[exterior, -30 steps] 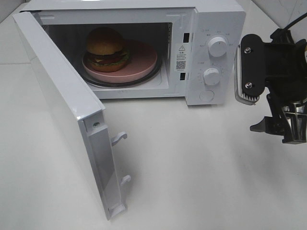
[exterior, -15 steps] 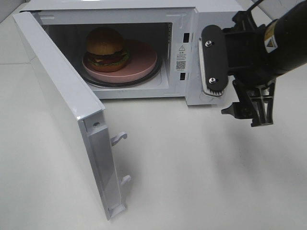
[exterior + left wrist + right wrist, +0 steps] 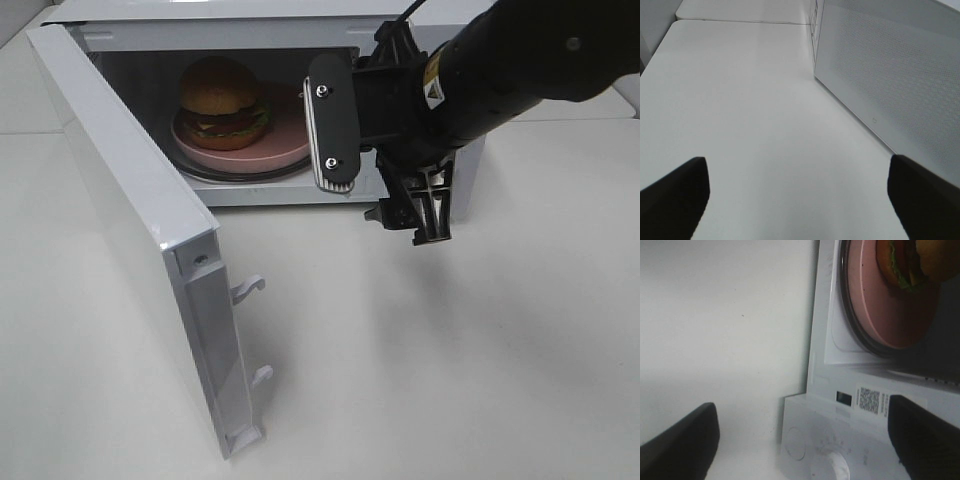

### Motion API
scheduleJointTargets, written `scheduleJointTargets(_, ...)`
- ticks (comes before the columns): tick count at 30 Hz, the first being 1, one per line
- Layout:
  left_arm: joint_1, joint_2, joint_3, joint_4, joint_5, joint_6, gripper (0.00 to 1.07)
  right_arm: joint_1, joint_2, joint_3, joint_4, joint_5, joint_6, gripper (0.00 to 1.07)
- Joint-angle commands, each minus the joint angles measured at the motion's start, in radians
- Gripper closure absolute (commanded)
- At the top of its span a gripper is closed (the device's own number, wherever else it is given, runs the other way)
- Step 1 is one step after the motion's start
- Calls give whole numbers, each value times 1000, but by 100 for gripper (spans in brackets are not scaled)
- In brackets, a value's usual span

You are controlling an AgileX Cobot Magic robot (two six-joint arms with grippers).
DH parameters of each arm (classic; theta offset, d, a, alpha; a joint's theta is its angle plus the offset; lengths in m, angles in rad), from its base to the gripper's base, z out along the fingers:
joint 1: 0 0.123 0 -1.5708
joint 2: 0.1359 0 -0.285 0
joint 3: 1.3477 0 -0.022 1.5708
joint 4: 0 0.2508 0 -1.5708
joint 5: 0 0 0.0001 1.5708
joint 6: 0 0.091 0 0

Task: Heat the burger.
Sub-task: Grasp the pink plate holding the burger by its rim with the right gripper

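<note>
One burger (image 3: 222,100) sits on a pink plate (image 3: 296,126) inside the microwave (image 3: 262,191).

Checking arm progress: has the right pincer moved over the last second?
Yes. The right pincer swept leftward, from right of the microwave to in front of its control panel.

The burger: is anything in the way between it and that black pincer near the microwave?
Nothing visible is. The burger sits on a pink plate inside the microwave, the door stands wide open, and the open right pincer hangs just in front of the opening.
</note>
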Motion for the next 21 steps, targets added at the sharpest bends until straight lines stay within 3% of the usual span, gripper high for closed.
scheduleJointTargets(1, 2, -6, 0, 1, 0, 0, 18, 1, 64, -51, -4, -24, 8, 21)
scheduleJointTargets(21, 2, -6, 0, 1, 0, 0, 18, 13, 302, -217, -5, -183, 8, 23)
